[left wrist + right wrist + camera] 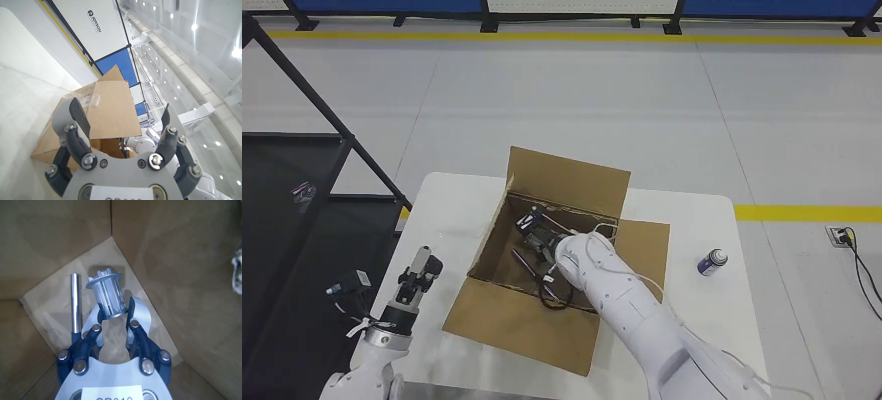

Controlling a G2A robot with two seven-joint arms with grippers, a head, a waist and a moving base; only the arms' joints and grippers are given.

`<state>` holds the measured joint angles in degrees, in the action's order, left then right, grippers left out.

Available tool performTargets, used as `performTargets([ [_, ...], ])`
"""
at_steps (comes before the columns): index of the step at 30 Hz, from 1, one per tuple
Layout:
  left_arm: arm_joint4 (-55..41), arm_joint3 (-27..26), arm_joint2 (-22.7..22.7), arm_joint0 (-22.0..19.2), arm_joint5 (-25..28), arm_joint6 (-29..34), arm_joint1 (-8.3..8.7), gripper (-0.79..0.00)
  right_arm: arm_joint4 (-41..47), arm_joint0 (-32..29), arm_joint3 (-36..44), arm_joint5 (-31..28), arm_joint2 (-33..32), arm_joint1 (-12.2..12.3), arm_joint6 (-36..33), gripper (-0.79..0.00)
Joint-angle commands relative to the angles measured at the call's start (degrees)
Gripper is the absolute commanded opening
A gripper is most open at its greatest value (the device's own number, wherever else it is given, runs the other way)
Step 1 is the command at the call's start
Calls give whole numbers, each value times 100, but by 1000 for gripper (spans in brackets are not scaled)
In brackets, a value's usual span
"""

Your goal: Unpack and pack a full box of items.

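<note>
**White table, open box: right gripper pinches a metal hub**

White table [702, 215] fills your workspace, with the cardboard box [572, 175] at its middle, flaps folded out.

Closest to you, at about 8 o'clock from the box, the left gripper [121, 107] hangs over the table's near-left corner. Its fingers are spread wide with nothing between them, and it is pointed at the outer side of the box.

Next, look inside the box. The right gripper [115, 306] is down near the floor, its two fingers pressed against the near flange of a ribbed metal hub [106, 292] and pinching it. The hub tilts away from the gripper. Just beside it, toward its 9 o'clock, a shiny metal rod [76, 302] lies on the box floor.

At 3 o'clock from the box, well apart from it, a small dark can [712, 262] stands upright on the table.

Farthest off, a yellow line [572, 36] crosses the grey floor.
</note>
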<state>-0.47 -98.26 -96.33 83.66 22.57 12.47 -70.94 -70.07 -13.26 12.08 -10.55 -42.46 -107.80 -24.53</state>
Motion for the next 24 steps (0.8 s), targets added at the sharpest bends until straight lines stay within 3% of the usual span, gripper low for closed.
performTargets([
  [1,35,-7,45,-8,-10,-23,-4,0,-117,-29,128,-35,38,24,-161,-785],
  [9,102,-9,156,-43,-35,-87,-14,0,-397,-301,748,-156,-45,307,-78,-785],
  [15,125,-41,155,-50,-67,-92,-12,0,-710,-760,1736,-149,-265,659,-397,-785],
  [19,129,-50,154,-54,-73,-88,-10,0,-1063,-1322,2941,-151,-571,986,-851,-785],
  [24,154,-53,178,-79,-87,-63,-8,0,-1673,-2513,5200,-223,-1161,1416,-1566,-785],
])
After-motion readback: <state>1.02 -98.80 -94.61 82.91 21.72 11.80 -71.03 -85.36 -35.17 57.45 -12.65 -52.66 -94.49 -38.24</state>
